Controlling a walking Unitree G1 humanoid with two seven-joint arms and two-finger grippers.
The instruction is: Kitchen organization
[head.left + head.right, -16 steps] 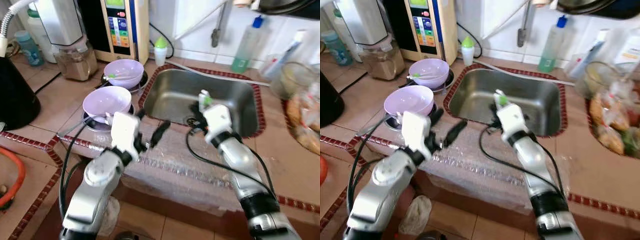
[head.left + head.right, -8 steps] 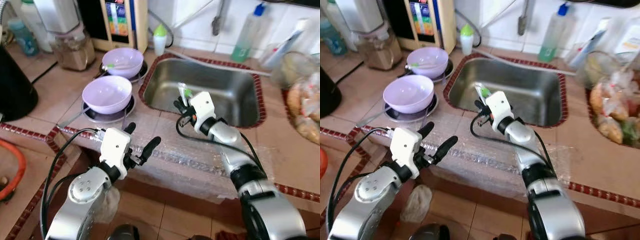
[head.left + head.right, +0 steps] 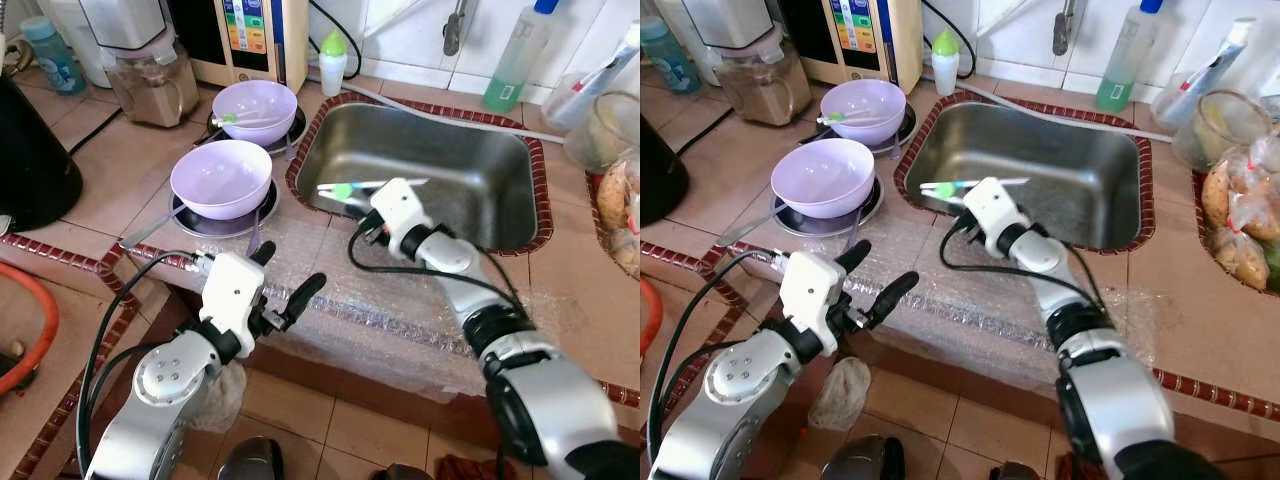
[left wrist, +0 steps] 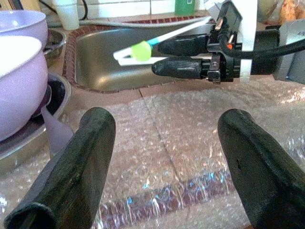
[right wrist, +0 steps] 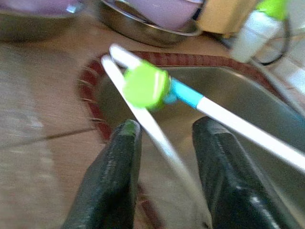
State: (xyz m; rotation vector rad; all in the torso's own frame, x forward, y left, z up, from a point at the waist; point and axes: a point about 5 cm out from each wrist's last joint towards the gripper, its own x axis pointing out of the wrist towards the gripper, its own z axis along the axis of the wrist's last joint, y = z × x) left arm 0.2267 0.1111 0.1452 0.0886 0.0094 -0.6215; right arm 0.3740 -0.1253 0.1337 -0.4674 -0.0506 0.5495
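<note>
At the lower left of the head view, the left pincer point(image 3: 285, 278) hovers over the front edge of the worktop point(image 3: 120, 190), its two black fingers point(image 4: 71, 179) spread wide apart and holding nothing. Beneath and just beyond it lies a sheet of bubble wrap point(image 3: 400, 305) draped over the tiled edge.

A little farther in, at the centre of the frame, the right pincer point(image 3: 362, 205) sits at the near rim of the steel sink point(image 3: 480, 185), its fingers parted around a pair of white training chopsticks point(image 3: 350, 188) with a green joint and a blue sleeve. The sticks lie roughly level, tips pointing toward the right of the frame, above the sink's near left corner.

Left of the sink, a lilac bowl point(image 3: 220, 178) rests on a dark metal plate point(image 3: 205, 222). Behind it, a second lilac bowl point(image 3: 255, 100) holds a green-handled utensil point(image 3: 232, 117).

Along the top of the frame stand a small white bottle with a green cap point(image 3: 332, 62), a green soap bottle point(image 3: 512, 62), and a blender jar point(image 3: 150, 85).
</note>
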